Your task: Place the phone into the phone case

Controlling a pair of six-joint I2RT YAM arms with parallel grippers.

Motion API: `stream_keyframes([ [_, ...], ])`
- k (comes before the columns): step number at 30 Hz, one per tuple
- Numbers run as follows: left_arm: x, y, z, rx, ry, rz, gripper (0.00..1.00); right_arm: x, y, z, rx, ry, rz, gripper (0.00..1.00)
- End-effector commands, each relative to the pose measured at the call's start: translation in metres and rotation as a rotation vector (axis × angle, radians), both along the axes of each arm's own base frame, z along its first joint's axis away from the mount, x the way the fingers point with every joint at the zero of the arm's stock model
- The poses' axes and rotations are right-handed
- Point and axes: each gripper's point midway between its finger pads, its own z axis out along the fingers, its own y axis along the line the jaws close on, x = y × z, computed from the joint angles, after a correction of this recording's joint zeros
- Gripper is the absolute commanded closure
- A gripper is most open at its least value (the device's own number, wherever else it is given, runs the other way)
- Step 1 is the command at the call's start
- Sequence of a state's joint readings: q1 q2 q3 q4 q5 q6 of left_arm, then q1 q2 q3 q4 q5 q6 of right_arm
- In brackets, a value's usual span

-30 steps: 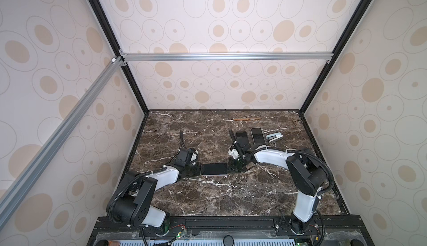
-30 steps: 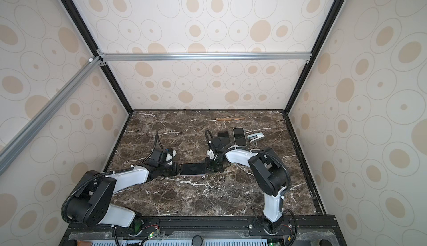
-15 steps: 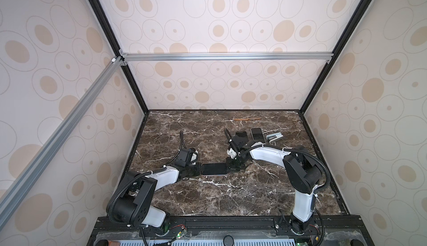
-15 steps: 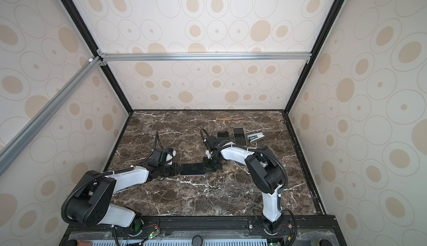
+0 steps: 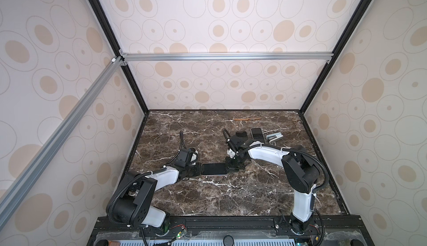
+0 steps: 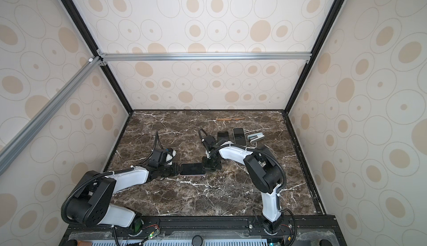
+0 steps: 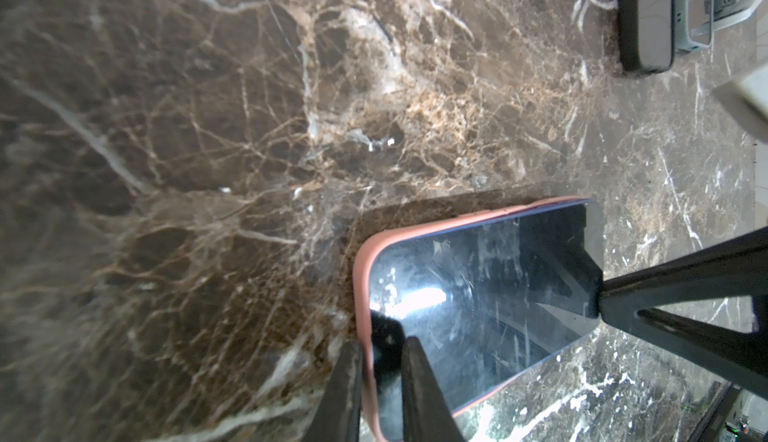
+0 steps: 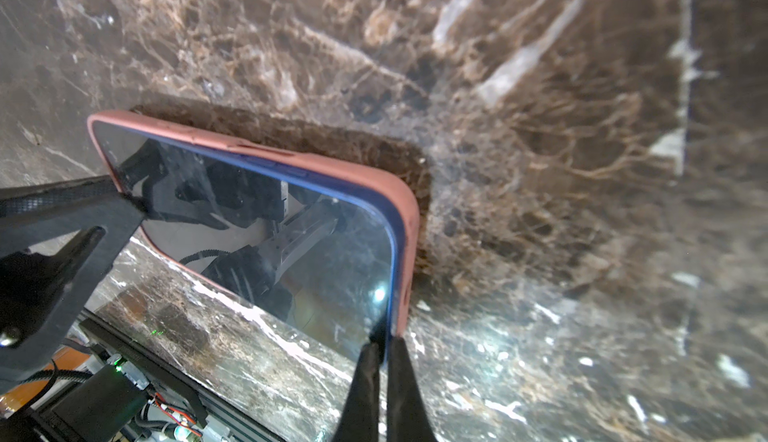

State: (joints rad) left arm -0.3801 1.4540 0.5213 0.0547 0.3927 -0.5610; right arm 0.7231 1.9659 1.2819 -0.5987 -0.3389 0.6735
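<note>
Pink matte case, glossy round-cornered phone

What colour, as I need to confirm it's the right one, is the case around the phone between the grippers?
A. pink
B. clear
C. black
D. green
A: both wrist views show a pink phone case rimming the dark-screened phone, with the left gripper pinching its rim at one end and the right gripper at the other.

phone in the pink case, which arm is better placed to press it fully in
Right, likely. The shut right gripper is at the phone end where its blue rim sits proud of the pink case; the left gripper clamps the opposite end.
</note>
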Motion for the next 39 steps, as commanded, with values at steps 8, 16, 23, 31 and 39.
stream_keyframes([
  [8, -0.037, -0.012, -0.023, -0.021, 0.129, -0.069, 0.82, -0.051, -0.033, -0.138, -0.309, 0.092, 0.043, 0.95],
  [16, -0.038, -0.019, -0.020, -0.054, 0.131, -0.079, 0.81, -0.055, -0.033, -0.157, -0.306, 0.115, 0.013, 0.95],
  [23, -0.033, -0.022, -0.012, -0.057, 0.093, -0.079, 0.81, -0.057, -0.035, -0.173, -0.315, 0.123, -0.024, 0.95],
  [31, -0.026, -0.013, -0.011, -0.003, 0.060, -0.055, 0.81, -0.043, -0.028, -0.121, -0.268, 0.016, -0.009, 0.95],
  [39, -0.022, -0.011, -0.010, 0.012, 0.044, -0.036, 0.81, -0.035, -0.018, -0.094, -0.260, -0.112, 0.105, 0.95],
])
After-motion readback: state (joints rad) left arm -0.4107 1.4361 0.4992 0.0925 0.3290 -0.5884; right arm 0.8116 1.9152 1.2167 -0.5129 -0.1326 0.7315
